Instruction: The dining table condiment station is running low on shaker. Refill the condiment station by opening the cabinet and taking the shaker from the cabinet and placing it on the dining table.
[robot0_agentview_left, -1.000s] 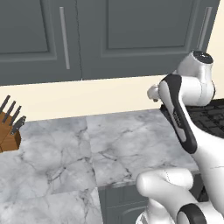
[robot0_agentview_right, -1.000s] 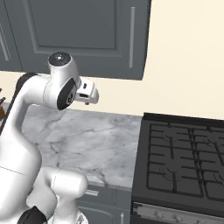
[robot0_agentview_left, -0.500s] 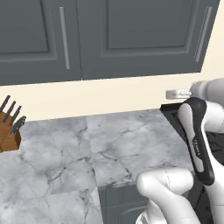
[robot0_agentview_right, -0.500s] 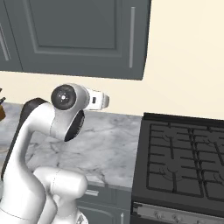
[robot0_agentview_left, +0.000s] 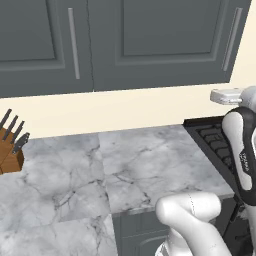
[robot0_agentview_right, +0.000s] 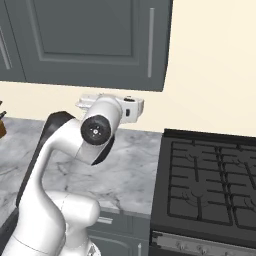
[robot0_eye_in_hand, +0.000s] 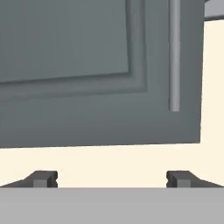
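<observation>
You see the gripper released, its fingers wide apart, just below the closed cabinet near its silver handle

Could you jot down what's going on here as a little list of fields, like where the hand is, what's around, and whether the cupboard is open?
hand: open, holding nothing, raised toward the cabinet
cabinet: door shut, above the counter
cabinet handle: long silver bar, up and right of the fingertips in the hand view
counter: grey-veined marble
knife block: at the counter's left end
stove: black, right of the counter
shaker: not to be seen while the door is shut
</observation>
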